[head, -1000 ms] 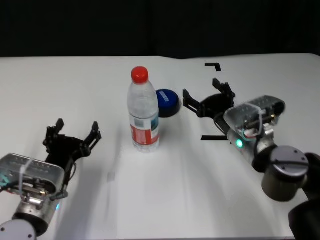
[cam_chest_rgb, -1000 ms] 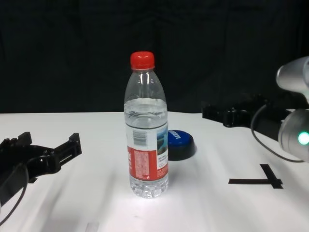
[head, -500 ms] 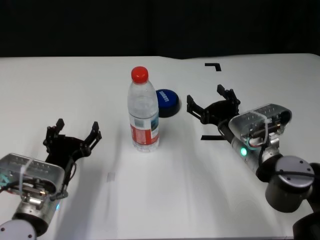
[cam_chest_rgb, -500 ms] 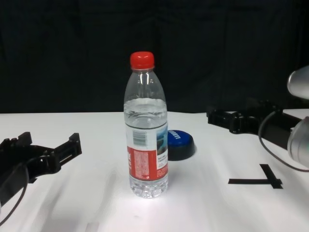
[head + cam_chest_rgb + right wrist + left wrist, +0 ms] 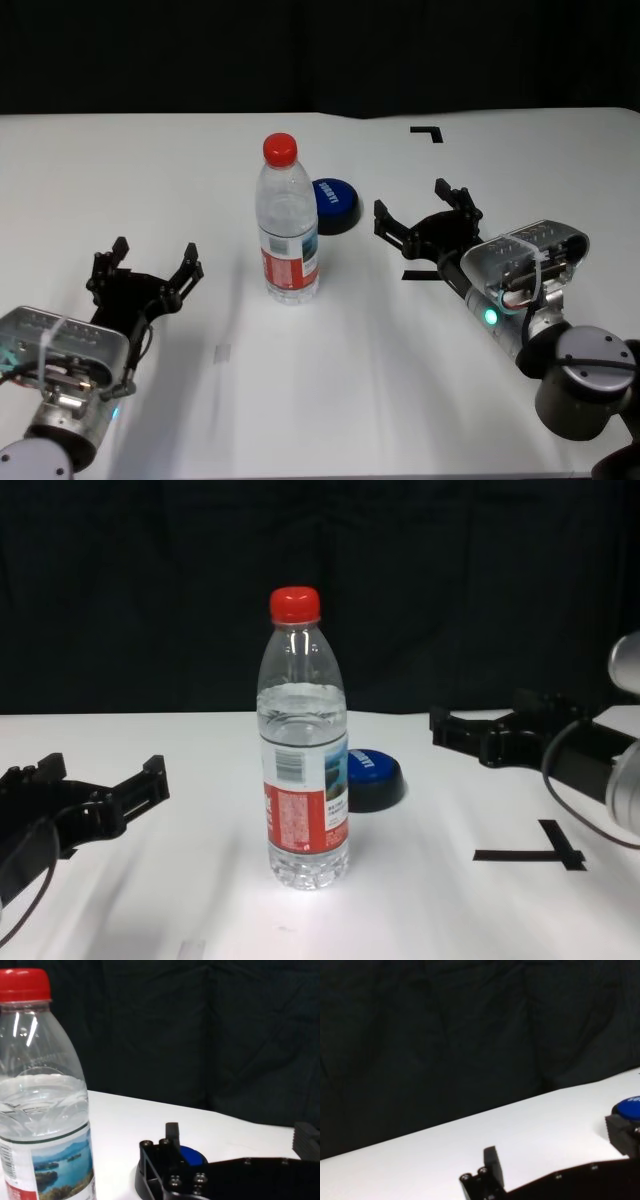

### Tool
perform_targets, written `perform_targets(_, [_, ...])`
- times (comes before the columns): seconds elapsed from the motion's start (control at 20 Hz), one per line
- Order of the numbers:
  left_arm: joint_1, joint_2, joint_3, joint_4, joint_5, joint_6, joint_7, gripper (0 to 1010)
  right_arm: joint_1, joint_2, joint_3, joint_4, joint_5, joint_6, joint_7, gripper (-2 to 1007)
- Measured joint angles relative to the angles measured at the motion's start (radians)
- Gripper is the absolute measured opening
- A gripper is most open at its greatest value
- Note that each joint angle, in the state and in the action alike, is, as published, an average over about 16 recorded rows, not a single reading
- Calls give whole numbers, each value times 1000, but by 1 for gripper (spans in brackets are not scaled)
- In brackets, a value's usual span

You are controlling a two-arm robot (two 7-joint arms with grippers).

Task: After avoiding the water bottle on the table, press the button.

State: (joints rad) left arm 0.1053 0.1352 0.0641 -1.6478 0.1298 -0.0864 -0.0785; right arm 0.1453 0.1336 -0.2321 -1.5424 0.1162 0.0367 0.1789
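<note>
Bottle: the water bottle [image 5: 287, 222] stands upright around the middle of the table [image 5: 150, 170], red cap on, partly filled.
Button: the button [image 5: 334, 203] sits just behind the bottle toward the far edge and a little toward the right edge, close to the bottle but apart from it; from the chest view the bottle hides part of it.
Right pincer: the right gripper [image 5: 424, 222] hovers low over the table on the right side of the button, fingers spread wide and holding nothing, pointing toward the button.
Left pincer: the left gripper [image 5: 143, 275] sits parked near the front-left corner, fingers spread and empty.
Step in hand: by my reading, drawing the right gripper back from the button toward me.
How to do it well: for a press, come in from the right edge's side so the arm stays off the bottle; keep the finger nearest the bottle well away from its label; arrive above the blue dome, then push straight down rather than sideways.
Risk: a sideways shove could slide the button into the bottle or tip it.
</note>
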Motion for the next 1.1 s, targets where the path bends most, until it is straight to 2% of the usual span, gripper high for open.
perform_targets(1.1, [0, 0, 0, 0, 0, 0, 0, 1003, -74, 12, -15, -58, -1, 12, 11, 1003])
